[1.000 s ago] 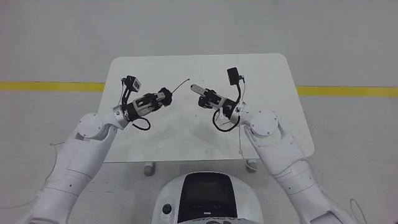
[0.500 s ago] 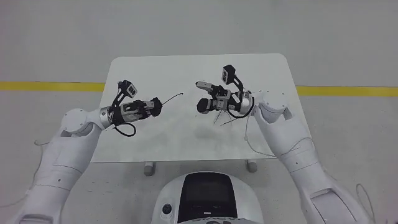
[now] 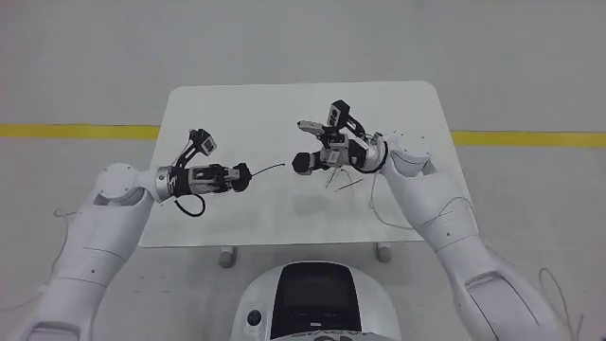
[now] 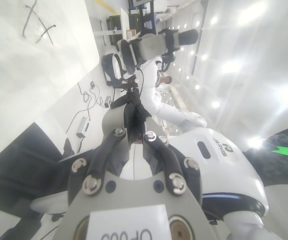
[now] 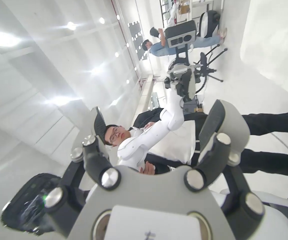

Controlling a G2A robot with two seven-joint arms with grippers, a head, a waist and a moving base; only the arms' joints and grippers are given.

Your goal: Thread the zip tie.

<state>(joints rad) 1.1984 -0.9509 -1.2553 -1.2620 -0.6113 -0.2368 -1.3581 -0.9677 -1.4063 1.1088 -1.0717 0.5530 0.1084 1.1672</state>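
From up top, my left gripper (image 3: 243,174) was pinched tight on a thin black zip tie (image 3: 267,169), its wiry tail poking right over the smooth white table (image 3: 237,114). My right gripper (image 3: 303,144) sat just right of that tip, jaws spread. Left wrist cam: spare ties (image 4: 37,23) lay crossed under clear film. Right wrist cam: dark pads (image 5: 206,128) stood well apart.

Above the worktop (image 3: 398,104), left hand (image 3: 242,174) and right hand (image 3: 303,144) facing each other, near but apart. In the left hand, zip tie (image 3: 267,169), jutting toward the right hand. Flat on the worktop beside the right wrist, loose ties (image 3: 341,182), crossed.
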